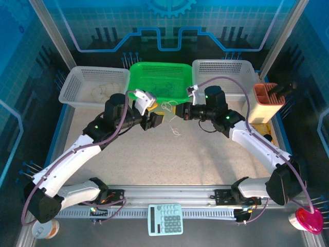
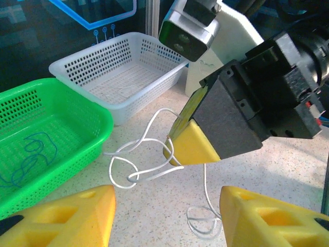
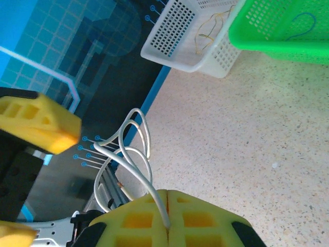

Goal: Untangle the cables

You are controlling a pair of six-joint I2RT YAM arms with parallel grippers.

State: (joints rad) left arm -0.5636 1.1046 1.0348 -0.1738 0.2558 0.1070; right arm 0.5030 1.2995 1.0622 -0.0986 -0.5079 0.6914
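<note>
The right gripper (image 3: 167, 194) is clamped on a looped white cable (image 3: 134, 154). The left gripper (image 2: 167, 203) faces it, fingers apart, holding nothing. A blue cable (image 2: 28, 159) lies in the green basket (image 2: 67, 103).

We see a speckled beige counter (image 1: 169, 159). At its far edge sits a green basket (image 1: 154, 72). Just beside the green basket on its left is a white basket (image 1: 95, 69), and a second white basket (image 1: 221, 64) sits just beside it on its right. Further right stands a peach holder (image 1: 267, 103). In front of the green basket, a thin white cable (image 2: 205, 190) trails in loops onto the counter.
</note>
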